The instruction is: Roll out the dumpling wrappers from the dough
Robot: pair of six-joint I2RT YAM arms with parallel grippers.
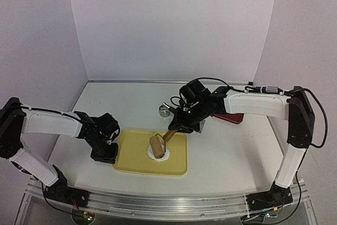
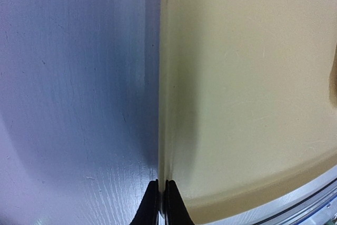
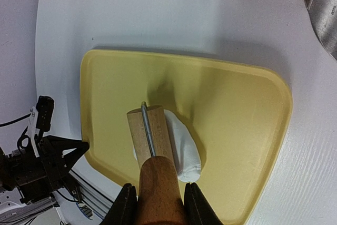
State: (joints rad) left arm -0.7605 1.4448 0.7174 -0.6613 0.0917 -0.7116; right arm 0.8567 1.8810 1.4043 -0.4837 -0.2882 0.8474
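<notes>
The dough point(image 1: 162, 155) point(image 3: 185, 148) is a flattened white patch in the middle of the yellow tray point(image 1: 134, 156) point(image 3: 237, 109). A wooden roller point(image 1: 157, 145) point(image 3: 150, 130) rests on its left part and hides that side. My right gripper point(image 1: 172, 131) point(image 3: 158, 204) is shut on the roller's brown handle point(image 3: 158, 183), just above the tray. My left gripper point(image 1: 107, 154) point(image 2: 162, 191) pinches the rim of the tray point(image 2: 253, 104) at its left edge. No dumpling wrappers are in view.
A small steel ring cutter point(image 1: 164, 111) stands on the table behind the tray. A brown-handled metal scraper point(image 1: 231, 117) point(image 3: 321, 3) lies to the right under the right arm. White walls close in the table at the back and sides.
</notes>
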